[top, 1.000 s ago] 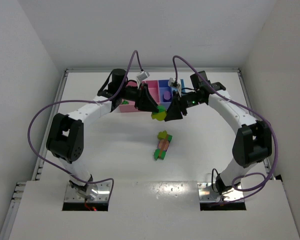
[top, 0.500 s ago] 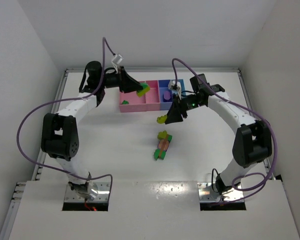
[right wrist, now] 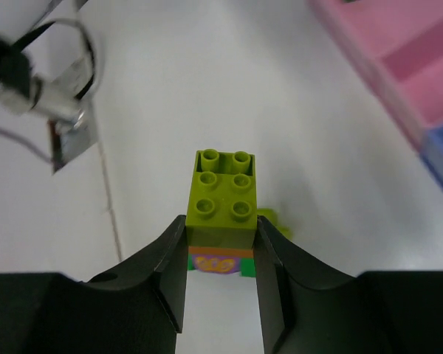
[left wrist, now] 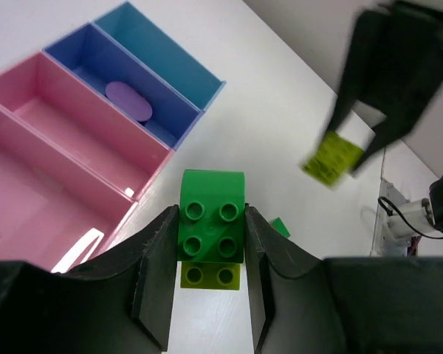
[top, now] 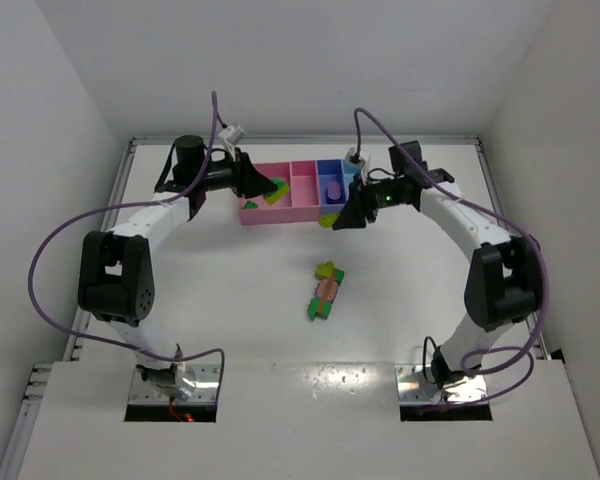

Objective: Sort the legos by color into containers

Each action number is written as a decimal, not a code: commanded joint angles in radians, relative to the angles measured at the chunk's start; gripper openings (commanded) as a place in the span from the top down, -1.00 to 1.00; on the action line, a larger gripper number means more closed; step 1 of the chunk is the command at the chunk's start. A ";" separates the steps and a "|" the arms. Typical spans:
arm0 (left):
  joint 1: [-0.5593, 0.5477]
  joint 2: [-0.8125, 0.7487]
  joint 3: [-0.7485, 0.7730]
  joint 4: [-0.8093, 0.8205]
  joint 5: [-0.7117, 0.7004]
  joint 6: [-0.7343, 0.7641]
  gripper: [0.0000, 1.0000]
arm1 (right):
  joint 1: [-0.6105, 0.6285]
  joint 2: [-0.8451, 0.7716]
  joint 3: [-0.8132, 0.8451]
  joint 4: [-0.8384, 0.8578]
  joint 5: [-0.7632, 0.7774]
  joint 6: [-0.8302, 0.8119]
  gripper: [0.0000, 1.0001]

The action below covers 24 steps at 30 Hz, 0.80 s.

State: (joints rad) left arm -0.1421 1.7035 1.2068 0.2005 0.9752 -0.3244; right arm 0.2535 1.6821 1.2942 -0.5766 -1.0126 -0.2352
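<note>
The trays (top: 298, 205) stand in a row at the back middle: wide pink (left wrist: 15, 221), narrow pink (left wrist: 81, 125), purple-blue (left wrist: 159, 122) and light blue (left wrist: 170, 59). My left gripper (top: 268, 188) (left wrist: 211, 221) is shut on a green brick (left wrist: 211, 214) over the wide pink tray's front right part; a yellow-green piece (left wrist: 210, 275) is joined to its front side. My right gripper (top: 338, 216) (right wrist: 221, 228) is shut on a yellow-green brick (right wrist: 223, 199) (top: 326, 218) above the table, just in front of the purple-blue tray. A small stack of legos (top: 325, 290) lies mid-table.
A purple piece (top: 333, 189) lies in the purple-blue tray and a green piece (top: 250, 205) in the wide pink tray. White walls close in the table on the left, the back and the right. Purple cables loop over both arms.
The two grippers were together at one clump of bricks; they parted. My left gripper went back-left with the green brick, then lowered over the pink tray. My right gripper moved toward the trays.
</note>
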 commanded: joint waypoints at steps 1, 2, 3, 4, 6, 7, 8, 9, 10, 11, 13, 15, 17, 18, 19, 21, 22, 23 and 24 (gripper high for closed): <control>-0.007 -0.100 -0.044 0.037 -0.006 0.005 0.74 | -0.077 0.066 0.040 0.286 0.132 0.279 1.00; -0.007 -0.126 -0.055 0.037 -0.006 0.005 0.74 | -0.077 0.085 0.097 0.296 0.150 0.280 1.00; -0.007 -0.140 -0.076 0.037 -0.022 0.005 0.74 | -0.077 0.121 0.128 0.279 0.175 0.271 1.00; -0.007 -0.153 -0.085 0.037 -0.044 0.014 0.74 | -0.056 0.139 0.154 0.279 0.205 0.270 1.00; -0.007 -0.197 -0.107 0.037 -0.085 0.015 0.74 | -0.042 0.189 0.191 0.340 0.302 0.342 1.00; -0.007 -0.211 -0.124 0.037 -0.102 0.015 0.74 | -0.042 0.211 0.203 0.359 0.302 0.384 1.00; -0.007 -0.226 -0.124 0.037 -0.118 0.024 0.74 | -0.042 0.229 0.232 0.372 0.369 0.431 1.00; -0.007 -0.251 -0.134 0.037 -0.127 0.037 0.74 | -0.042 0.246 0.244 0.382 0.417 0.442 1.00; -0.007 -0.261 -0.135 0.015 -0.144 0.048 0.74 | -0.042 0.267 0.263 0.382 0.519 0.442 1.00; -0.007 -0.274 -0.135 0.004 -0.144 0.048 0.74 | -0.042 0.277 0.273 0.382 0.567 0.451 1.00; -0.007 -0.294 -0.144 -0.006 -0.153 0.071 0.74 | -0.042 0.295 0.293 0.371 0.668 0.451 1.00; -0.007 -0.306 -0.144 -0.026 -0.173 0.082 0.74 | -0.051 0.307 0.306 0.360 0.722 0.451 1.00; -0.007 -0.315 -0.153 -0.035 -0.173 0.091 0.74 | -0.051 0.318 0.306 0.360 0.790 0.451 1.00; -0.007 -0.315 -0.153 -0.045 -0.173 0.100 0.74 | -0.060 0.318 0.306 0.351 0.816 0.441 1.00; -0.017 -0.315 -0.153 -0.046 -0.173 0.110 0.74 | -0.060 0.318 0.297 0.351 0.816 0.441 1.00; -0.028 -0.315 -0.144 -0.055 -0.173 0.123 0.74 | -0.060 0.318 0.286 0.351 0.841 0.430 1.00; -0.028 -0.303 -0.144 -0.064 -0.173 0.123 0.74 | -0.051 0.318 0.275 0.351 0.864 0.430 1.00; -0.028 -0.303 -0.132 -0.064 -0.173 0.136 0.74 | -0.051 0.318 0.275 0.351 0.873 0.421 1.00; -0.037 -0.294 -0.131 -0.064 -0.173 0.136 0.74 | -0.051 0.318 0.275 0.351 0.896 0.421 1.00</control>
State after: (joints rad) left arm -0.1596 1.4117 1.0626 0.1333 0.8032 -0.2253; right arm 0.1944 2.0117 1.5555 -0.2481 -0.2150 0.1844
